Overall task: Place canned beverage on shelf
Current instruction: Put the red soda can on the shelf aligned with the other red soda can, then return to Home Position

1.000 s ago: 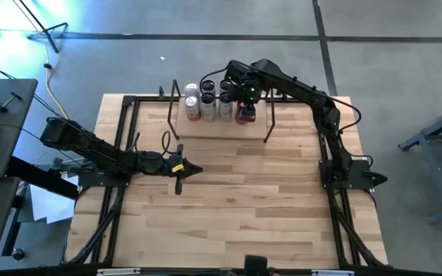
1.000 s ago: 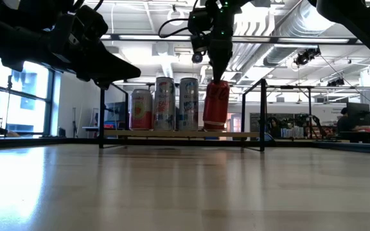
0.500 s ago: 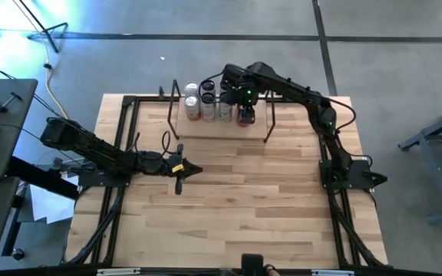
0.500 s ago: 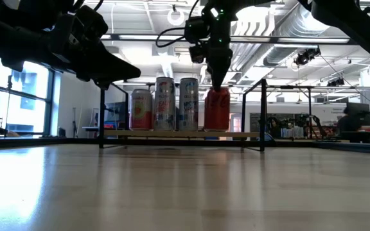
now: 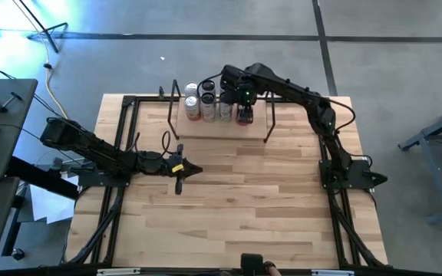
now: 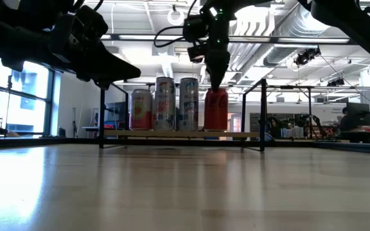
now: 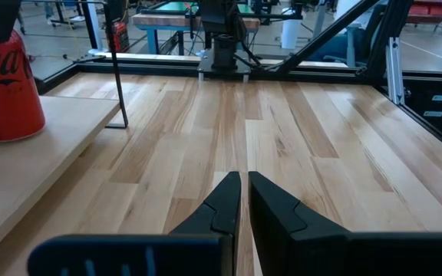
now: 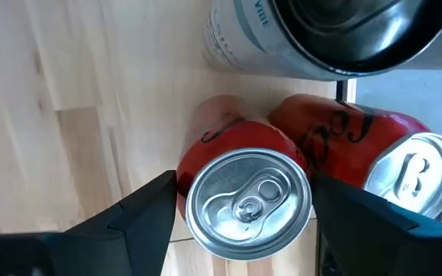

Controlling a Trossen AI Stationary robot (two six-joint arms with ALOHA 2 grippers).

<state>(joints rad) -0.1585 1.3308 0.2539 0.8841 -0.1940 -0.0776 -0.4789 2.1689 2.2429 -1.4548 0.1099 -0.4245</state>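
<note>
A red canned beverage [image 6: 216,110] stands upright on the shelf [image 6: 172,135], at the right end of a row of cans. My right gripper [image 8: 244,201] points down over it, open, one finger on either side of its silver top [image 8: 248,203]; a sliver of gap shows beside the finger [image 8: 148,215]. In the high view this gripper [image 5: 243,98] hides most of the can [image 5: 244,117]. My left gripper [image 7: 244,192] is shut on nothing and hovers level over the table's left middle [image 5: 196,170].
Two tall silver cans [image 6: 188,104] [image 6: 164,104] and a pink one [image 6: 140,109] stand left of the red can. A second red can [image 8: 344,126] and a silver can [image 8: 321,31] stand close beside it. Black rod uprights [image 5: 269,123] end the shelf. Bare tabletop [image 5: 244,199] lies in front.
My right gripper has sunk a little with the red can. The can hung tilted just above the shelf a second ago; it now stands upright with its base on the plank, beside the silver can.
</note>
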